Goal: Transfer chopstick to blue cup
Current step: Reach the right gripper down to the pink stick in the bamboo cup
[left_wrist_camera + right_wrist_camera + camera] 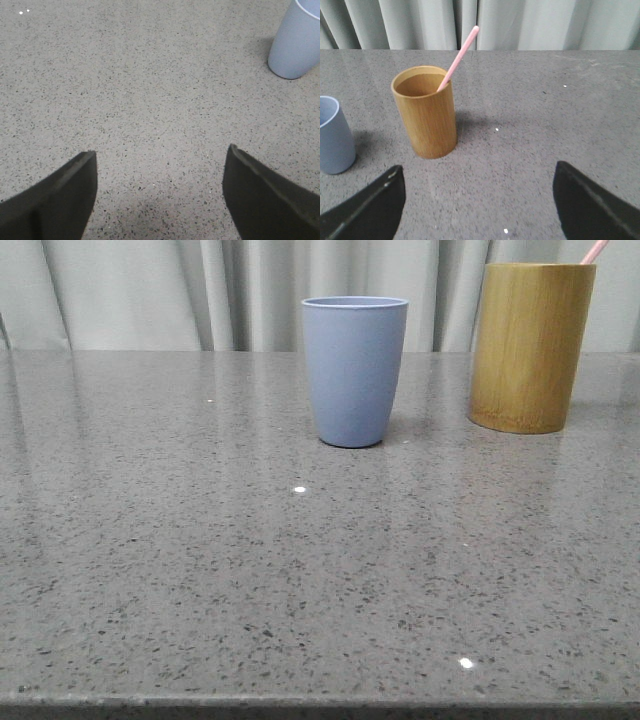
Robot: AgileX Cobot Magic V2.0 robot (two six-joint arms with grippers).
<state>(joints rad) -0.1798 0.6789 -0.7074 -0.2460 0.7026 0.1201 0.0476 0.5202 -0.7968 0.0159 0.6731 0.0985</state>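
Right now I see the chopstick [460,56] standing inside the bamboo holder [426,113], leaning against its rim with its long axis tilted up and away from the blue cup [333,135], so the free end pokes well above the holder's mouth. From my right claw [479,200], the holder sits ahead and a little toward the blue cup's side, well apart from the fingers, and nothing lies between. That claw is spread wide and grips nothing. My left claw [159,195] is likewise spread wide and empty, hovering over bare bench [150,90], with the blue cup [296,42] off to one side of it. In the front view the holder [530,345] stands on the right, the blue cup [354,370] nearer the middle, the two apart and both upright, and just the pink tip [595,250] shows over the holder's rim. I judge the right arm the nearer one for the pick, taking the stick by its exposed upper part. I cannot see the blue cup's floor; what shows of its inside looks empty.
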